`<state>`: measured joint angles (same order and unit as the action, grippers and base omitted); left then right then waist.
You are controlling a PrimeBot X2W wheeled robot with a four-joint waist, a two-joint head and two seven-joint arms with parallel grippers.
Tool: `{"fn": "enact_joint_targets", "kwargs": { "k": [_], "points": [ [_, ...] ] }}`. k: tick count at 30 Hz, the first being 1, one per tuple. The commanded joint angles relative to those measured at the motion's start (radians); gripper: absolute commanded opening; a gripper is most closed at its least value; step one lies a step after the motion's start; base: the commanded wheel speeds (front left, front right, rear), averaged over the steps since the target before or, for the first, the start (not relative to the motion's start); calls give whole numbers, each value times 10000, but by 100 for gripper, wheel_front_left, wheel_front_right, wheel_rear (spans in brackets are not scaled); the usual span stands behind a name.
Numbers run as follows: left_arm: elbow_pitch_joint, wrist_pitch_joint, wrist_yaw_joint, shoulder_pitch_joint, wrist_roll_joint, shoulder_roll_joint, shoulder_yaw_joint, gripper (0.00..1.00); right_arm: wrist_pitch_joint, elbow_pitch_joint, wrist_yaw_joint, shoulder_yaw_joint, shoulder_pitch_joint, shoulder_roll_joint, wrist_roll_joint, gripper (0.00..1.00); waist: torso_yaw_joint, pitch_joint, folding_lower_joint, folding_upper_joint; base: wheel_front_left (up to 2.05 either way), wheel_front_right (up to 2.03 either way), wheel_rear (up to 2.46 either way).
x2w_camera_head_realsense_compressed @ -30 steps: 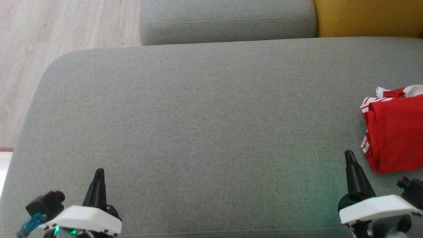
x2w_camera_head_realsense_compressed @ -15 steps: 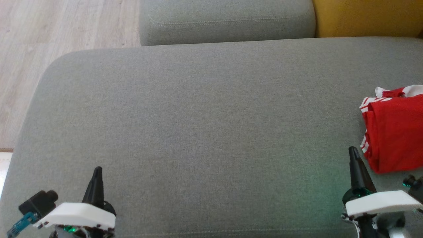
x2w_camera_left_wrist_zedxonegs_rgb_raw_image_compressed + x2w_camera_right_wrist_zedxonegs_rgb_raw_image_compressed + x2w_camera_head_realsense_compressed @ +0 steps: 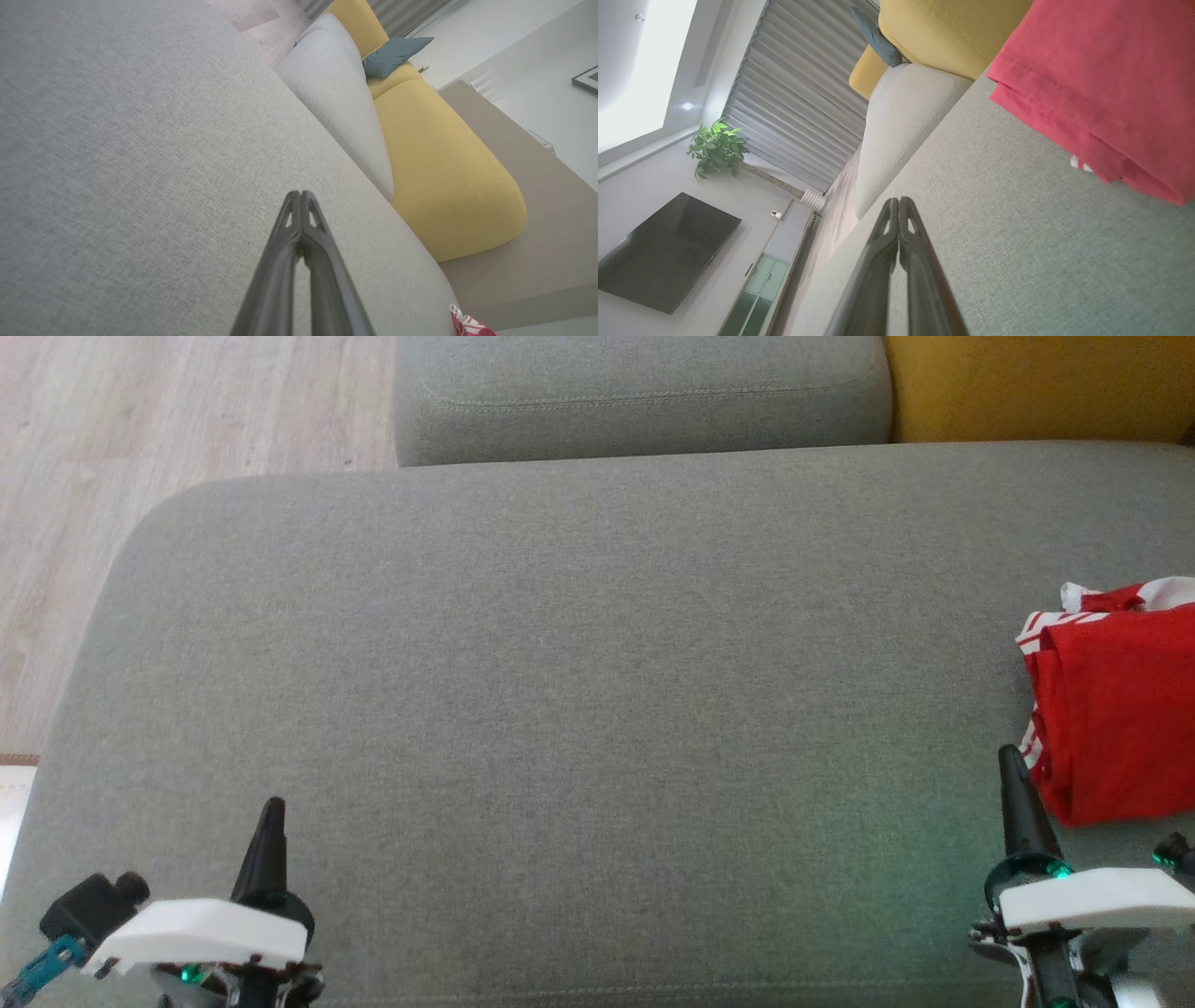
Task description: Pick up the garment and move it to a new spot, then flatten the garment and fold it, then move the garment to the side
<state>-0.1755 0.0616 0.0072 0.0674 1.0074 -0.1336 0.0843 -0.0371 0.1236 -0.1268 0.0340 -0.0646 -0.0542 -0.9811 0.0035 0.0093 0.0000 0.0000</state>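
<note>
2 notes: my left gripper (image 3: 272, 805), near left, pinched together; my right gripper (image 3: 1008, 753), also together, just beside folded red garment (image 3: 1111, 709) on grey cushion (image 3: 597, 663).

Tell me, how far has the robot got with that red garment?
Nearly finished, it seems. Done: the garment lies folded at the right end of the cushion, so folding and moving it aside look complete. In hand: nothing; the left gripper and right gripper are both shut and empty, the right one beside the garment but apart from it. Left: probably nothing.
</note>
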Motion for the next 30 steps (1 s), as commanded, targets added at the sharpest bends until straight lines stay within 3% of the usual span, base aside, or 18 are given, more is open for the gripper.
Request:
{"fn": "enact_joint_targets", "kwargs": {
  "k": [1,30],
  "points": [
    [238,-47,-108,-623,230,-51,-306,0,-28,-233,-22,-77,524,-220,-264,0,0,-1,0,0,0,0,0],
    [-246,-798,-777,-1203,3429,283,-1007,0,-242,515,-31,169,1137,-238,-3611,0,-18,-33,0,0,0,0,0]
  ]
}}
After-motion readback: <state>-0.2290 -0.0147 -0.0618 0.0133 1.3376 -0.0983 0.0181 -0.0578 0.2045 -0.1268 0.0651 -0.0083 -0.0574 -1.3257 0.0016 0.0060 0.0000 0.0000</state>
